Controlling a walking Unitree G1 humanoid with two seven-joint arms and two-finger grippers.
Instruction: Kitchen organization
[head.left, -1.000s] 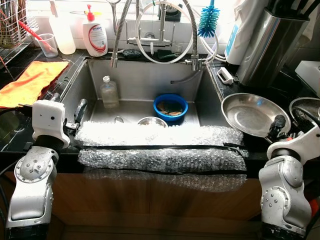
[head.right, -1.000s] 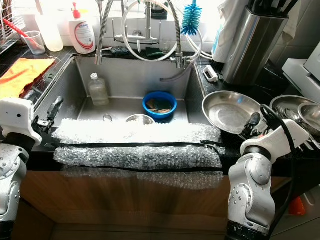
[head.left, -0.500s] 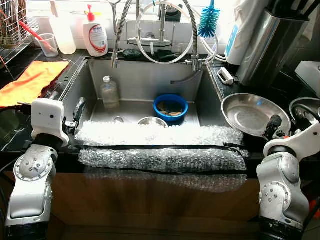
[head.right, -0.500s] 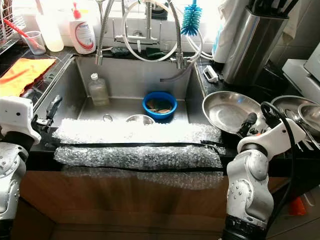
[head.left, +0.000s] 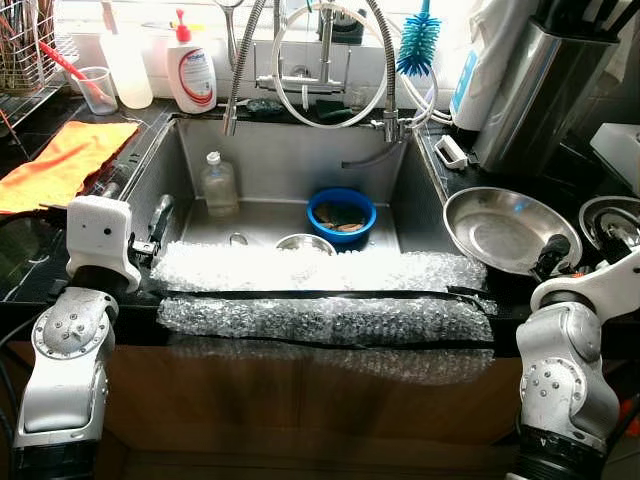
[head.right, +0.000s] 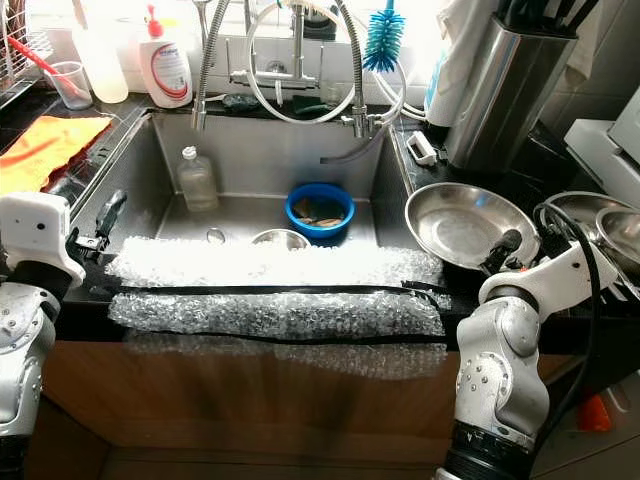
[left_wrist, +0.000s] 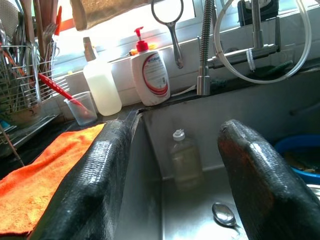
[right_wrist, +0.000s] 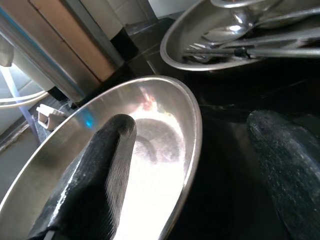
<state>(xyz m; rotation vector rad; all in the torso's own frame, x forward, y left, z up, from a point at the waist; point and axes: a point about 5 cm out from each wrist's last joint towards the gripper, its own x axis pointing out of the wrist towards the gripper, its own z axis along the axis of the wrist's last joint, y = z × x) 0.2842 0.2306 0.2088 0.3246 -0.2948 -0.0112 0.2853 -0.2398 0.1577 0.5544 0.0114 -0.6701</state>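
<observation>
Steel, round and shallow, the empty pan (head.left: 505, 228) is lying on the black surface (head.left: 475, 185) right of the sink (head.left: 290, 165). Straddling its near rim, the right end effector (right_wrist: 192, 170) is standing released; clenching on that slick, thin edge risks tipping it. The left end effector (left_wrist: 182, 185), also released, is hovering at the sink's left edge.

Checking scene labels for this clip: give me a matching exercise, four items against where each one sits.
Items:
1. blue bowl
2. orange cloth
3. steel pan
4. blue bottle brush

Places:
A. counter left of the sink
B. behind the sink by the tap
C. on the sink floor
D. counter right of the sink, at the open right gripper

Pairs: 1-C, 2-A, 3-D, 4-B
</observation>
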